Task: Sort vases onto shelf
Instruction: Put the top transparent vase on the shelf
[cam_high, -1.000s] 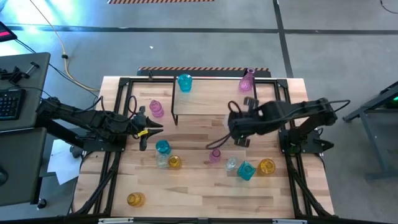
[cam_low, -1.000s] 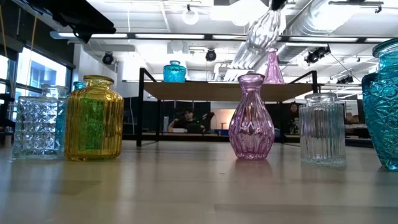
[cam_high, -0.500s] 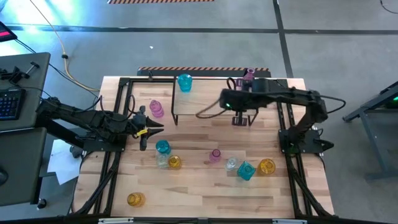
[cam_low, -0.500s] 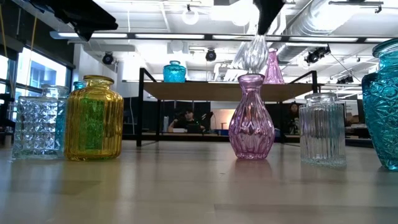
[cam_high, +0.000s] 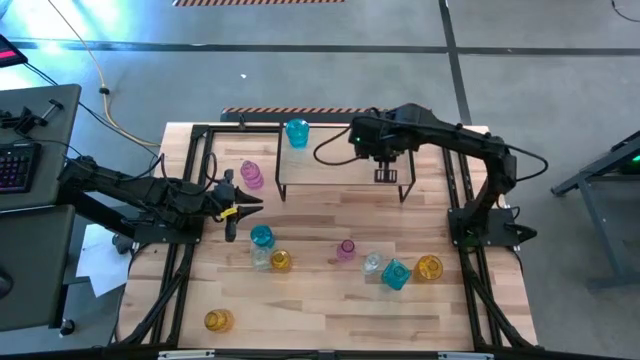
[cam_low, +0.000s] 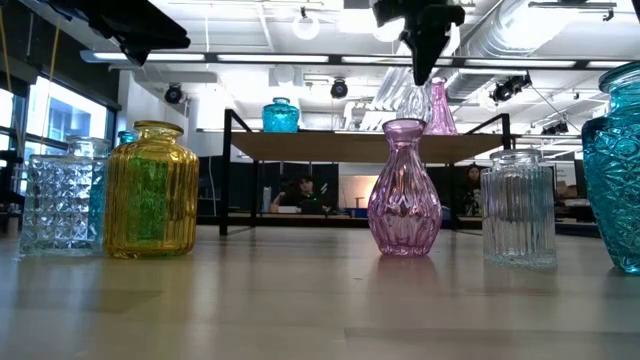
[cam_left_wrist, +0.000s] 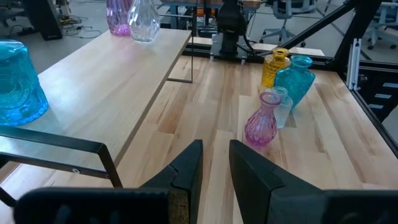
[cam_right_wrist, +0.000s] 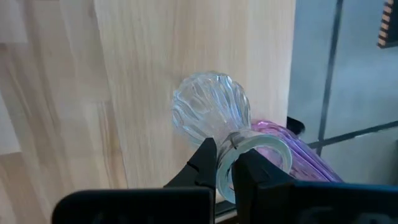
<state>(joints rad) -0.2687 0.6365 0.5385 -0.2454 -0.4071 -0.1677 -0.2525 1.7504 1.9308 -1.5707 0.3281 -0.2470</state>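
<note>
My right gripper (cam_right_wrist: 225, 152) hangs over the right end of the shelf (cam_high: 330, 165), shut on a clear ribbed vase (cam_right_wrist: 211, 109). That vase is right beside a pink vase (cam_low: 438, 105) standing on the board. A teal vase (cam_high: 297, 132) stands at the shelf's left end. Whether the clear vase's base touches the board, I cannot tell. Several more vases stand on the table, among them a pink one (cam_high: 345, 250) and a teal one (cam_high: 396, 274). My left gripper (cam_left_wrist: 214, 146) waits at the table's left, narrowly open, with nothing between its fingers. My right gripper holds the clear vase by its rim (cam_right_wrist: 225, 177), one finger inside the mouth and one outside. The fingers come from above, pointing steeply down. The vase hangs below them, nearly upright, over the shelf board.
On the table in front of the shelf stand an amber vase (cam_high: 429, 267), a clear vase (cam_high: 372, 264), a teal-clear-amber cluster (cam_high: 265, 250) and a pink vase (cam_high: 250, 175) left of the shelf. A lone amber vase (cam_high: 218, 320) is near the front edge. The shelf's middle is bare board.
My right gripper has carried the clear vase from above the middle of the table toward the far edge, over the shelf's right end, rolling its wrist and sinking a little. The vase has swung from tilted to nearly upright and now hangs beside the pink vase.
</note>
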